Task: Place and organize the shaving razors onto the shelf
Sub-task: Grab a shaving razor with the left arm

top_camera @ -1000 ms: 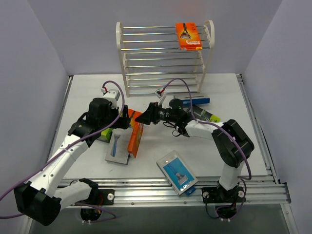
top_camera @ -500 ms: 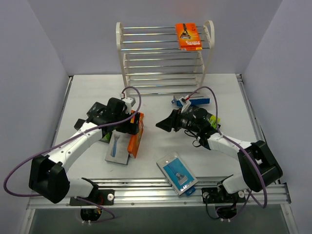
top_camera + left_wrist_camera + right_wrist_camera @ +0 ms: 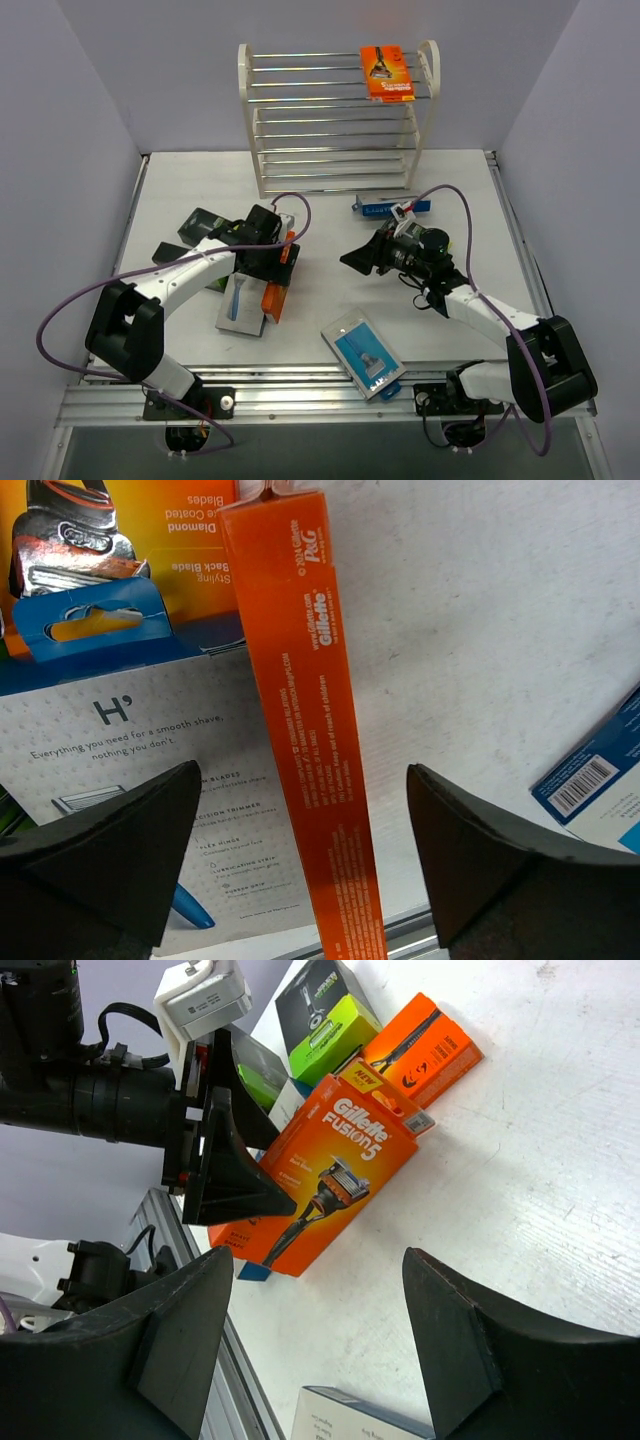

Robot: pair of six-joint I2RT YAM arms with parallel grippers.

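1. Left pincer is spread as wide as it goes and has hold of nothing. Its two fingers straddle the narrow edge of an orange pack and are clear of it on both sides.
2. Right pincer is partly open and empty. It hovers over the middle of the desk, pointing at the same cluster.
3. That orange pack stands on its long edge on the desk, just beside a flat grey pack. A second orange card and a black-and-lime box lie beyond it.
4. The shelf stands at the far edge, well apart from the cluster. One orange card lies on its top tier.
5. The pack looks like a light, stiff, thin printed carton, so it should lift easily. Its glossy faces may slip under a weak grip.
6. The best hold is probably across the two broad faces near the middle of its length, which the fingers are already lined up for.
7. The pack is balanced on edge, so it could tip if one finger touches first. Both fingers should meet it together.
8. The shelf rods are thin, so the pack should be laid flat across several of them.
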